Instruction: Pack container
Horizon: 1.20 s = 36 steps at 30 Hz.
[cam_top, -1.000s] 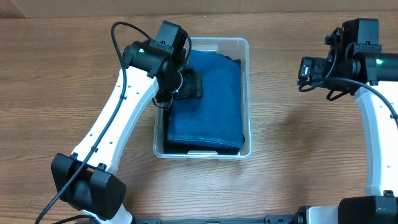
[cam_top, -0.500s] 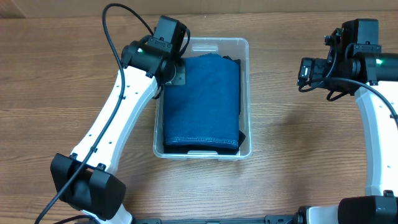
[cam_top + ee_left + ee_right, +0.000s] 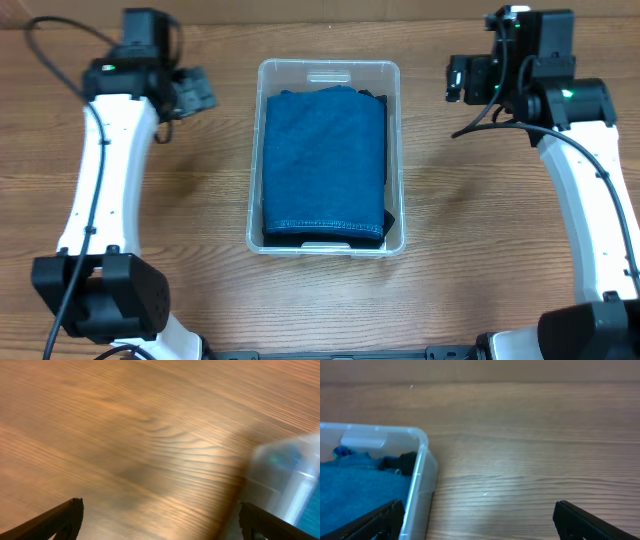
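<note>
- Both empty and spread wide: left end effector [image 3: 198,90] and right end effector [image 3: 458,78], flanking the container [image 3: 396,150].
- Inside, the folded denim [image 3: 325,160] lies flat; steer clear of the rim.

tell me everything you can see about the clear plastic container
The container is a clear plastic rectangular bin with rounded corners and a moulded handle at each short end. It sits flat and upright on the wooden table, between the two arms, with no lid on. A folded blue denim cloth nearly fills it, lying on a dark cloth that peeks out at the edges. The left claw and right claw are both apart from it.
</note>
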Tool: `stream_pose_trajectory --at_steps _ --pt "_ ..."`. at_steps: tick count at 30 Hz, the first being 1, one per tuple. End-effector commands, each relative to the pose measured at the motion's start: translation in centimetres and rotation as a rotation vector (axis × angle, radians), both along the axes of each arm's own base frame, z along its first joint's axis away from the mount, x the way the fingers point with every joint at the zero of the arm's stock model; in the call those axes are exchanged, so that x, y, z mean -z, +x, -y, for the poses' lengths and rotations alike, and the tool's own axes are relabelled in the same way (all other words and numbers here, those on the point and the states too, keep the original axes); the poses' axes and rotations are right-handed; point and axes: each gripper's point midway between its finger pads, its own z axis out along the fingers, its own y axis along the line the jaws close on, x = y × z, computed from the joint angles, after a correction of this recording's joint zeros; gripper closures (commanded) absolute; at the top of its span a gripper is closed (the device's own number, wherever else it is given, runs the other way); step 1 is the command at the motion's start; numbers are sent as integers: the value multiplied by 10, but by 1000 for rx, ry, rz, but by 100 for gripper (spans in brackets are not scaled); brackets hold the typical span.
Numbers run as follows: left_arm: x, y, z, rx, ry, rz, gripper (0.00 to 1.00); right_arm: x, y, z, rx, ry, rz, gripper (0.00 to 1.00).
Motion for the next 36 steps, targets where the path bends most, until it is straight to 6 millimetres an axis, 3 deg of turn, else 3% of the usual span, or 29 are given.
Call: stream_pose_trajectory --at_steps 1,3,8,10,13,16,19,25,28,36 --pt "-8 -27 -24 -41 -45 -46 0 -2 -8 -18 -63 81 -23 0" --pt "-9 -38 -24 12 -82 -71 0 -7 -17 -11 -20 122 -35 0" --pt "-64 -61 -17 84 -34 100 0 -40 -44 10 22 138 19 0" --pt "-86 -83 -11 98 -15 205 0 -58 -58 14 27 132 87 1" --pt "-100 -125 -8 107 31 350 0 -64 -85 16 34 122 159 1" --pt "-91 -178 -2 95 43 432 0 -50 -122 16 50 131 190 0" --pt "-75 -217 -6 47 77 461 0 -33 -156 25 128 133 197 0" --pt "-45 -264 0 48 64 377 0 0 -201 28 151 116 102 0" --pt "-29 -279 2 47 50 287 0 12 -210 28 155 113 38 0" --pt "-30 -278 1 47 51 290 0 18 -208 28 157 111 10 0"
